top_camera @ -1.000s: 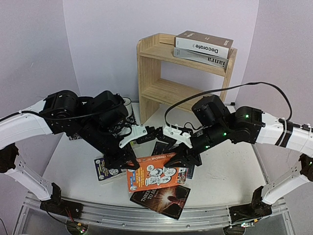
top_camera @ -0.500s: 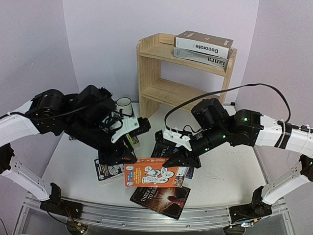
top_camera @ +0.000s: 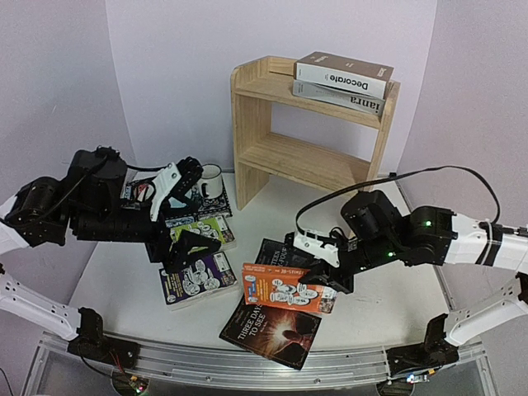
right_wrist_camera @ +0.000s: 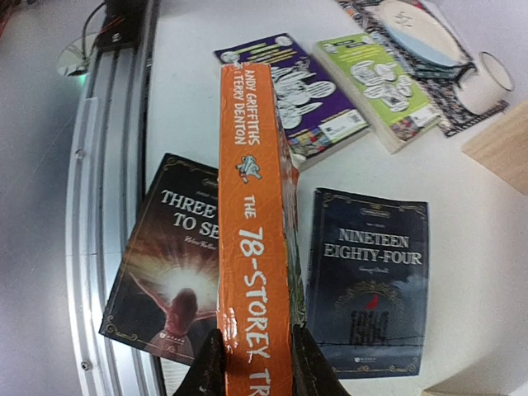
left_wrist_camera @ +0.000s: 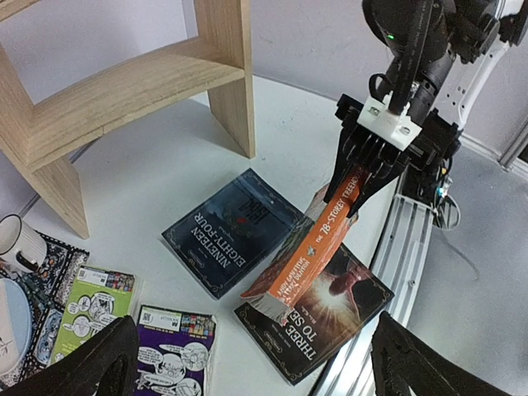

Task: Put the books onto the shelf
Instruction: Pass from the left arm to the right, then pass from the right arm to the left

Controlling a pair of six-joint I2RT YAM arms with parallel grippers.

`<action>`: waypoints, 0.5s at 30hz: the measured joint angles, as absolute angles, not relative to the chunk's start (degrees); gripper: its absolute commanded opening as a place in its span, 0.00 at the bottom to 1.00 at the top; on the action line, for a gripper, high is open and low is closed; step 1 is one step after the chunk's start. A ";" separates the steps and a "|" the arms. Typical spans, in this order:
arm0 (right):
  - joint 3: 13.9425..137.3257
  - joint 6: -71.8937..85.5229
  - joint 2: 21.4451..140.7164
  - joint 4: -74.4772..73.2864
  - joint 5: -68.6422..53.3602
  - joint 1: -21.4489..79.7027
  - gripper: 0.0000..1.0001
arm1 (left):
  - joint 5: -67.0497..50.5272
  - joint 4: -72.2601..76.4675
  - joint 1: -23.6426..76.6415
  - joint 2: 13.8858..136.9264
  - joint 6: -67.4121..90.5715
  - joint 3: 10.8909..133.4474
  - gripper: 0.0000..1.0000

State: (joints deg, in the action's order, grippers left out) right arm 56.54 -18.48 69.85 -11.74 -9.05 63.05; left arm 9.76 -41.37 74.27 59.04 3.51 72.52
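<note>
My right gripper (right_wrist_camera: 254, 356) is shut on the spine end of the orange book (right_wrist_camera: 252, 231), holding it spine up above the table (top_camera: 371, 305). From above, the orange book (top_camera: 287, 289) hangs over "Three Days to See" (top_camera: 272, 334) and beside "Nineteen Eighty-Four" (top_camera: 276, 252). My left gripper (top_camera: 192, 210) stands wide open and empty over the green book (top_camera: 202, 229) and purple book (top_camera: 196, 280). "Decorate" (top_camera: 342, 74) lies on "ianra" (top_camera: 342, 97) on top of the pine shelf (top_camera: 256, 107).
A white mug (top_camera: 210, 177) and a patterned placemat (top_camera: 140, 194) with a plate (right_wrist_camera: 417, 29) sit at the back left, beside the shelf's left panel. An aluminium rail (top_camera: 247, 367) runs along the near edge.
My left gripper let go of the orange book, opened wide and drew back to the left. My right gripper closed on the book and carried it slightly right.
</note>
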 measured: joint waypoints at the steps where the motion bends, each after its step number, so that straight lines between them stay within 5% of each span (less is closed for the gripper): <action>1: 55.67 -17.82 68.60 -10.62 -7.28 63.05 0.00 | 10.28 -39.56 74.14 57.33 3.88 70.43 1.00; 7: 51.41 -11.70 63.60 -2.64 3.50 63.05 0.00 | 15.48 -28.70 73.08 49.79 5.64 61.84 1.00; 15: 47.55 -5.25 59.39 2.33 9.35 62.94 0.00 | 21.58 -20.69 70.14 54.87 6.55 59.50 0.99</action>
State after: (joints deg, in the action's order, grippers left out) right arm 47.55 -5.25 59.39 2.33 9.35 62.94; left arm 21.58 -20.69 70.14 54.87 6.55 59.50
